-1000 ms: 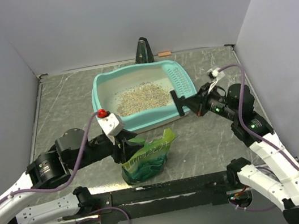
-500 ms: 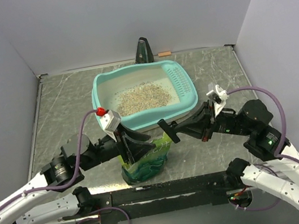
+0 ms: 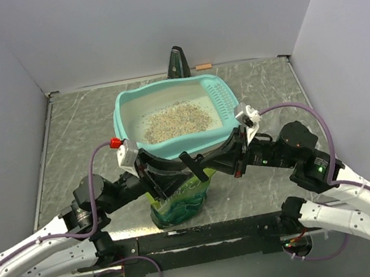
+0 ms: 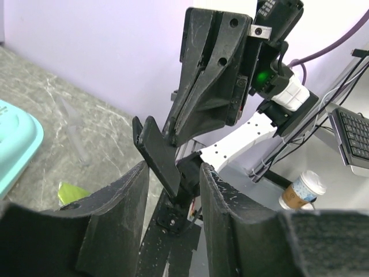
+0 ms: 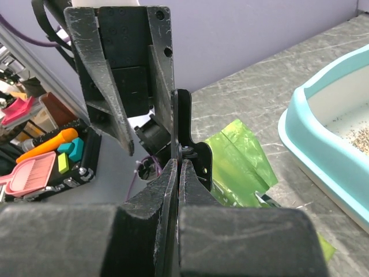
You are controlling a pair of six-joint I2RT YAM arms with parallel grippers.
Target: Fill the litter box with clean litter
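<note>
The litter box sits toward the far side of the table, with the clean litter heaped loosely near its middle. The green bag stands just in front of the box, between the two arms. The left pincer is spread above the bag's top and grips nothing visible. The right pincer is pressed together on a small black tool, its tip just beside the left's fingers. The granules likely pour and scatter easily, so they go by the bag, whose thin film looks soft and slippery. Pinching its crumpled top edge seems the safest hold
</note>
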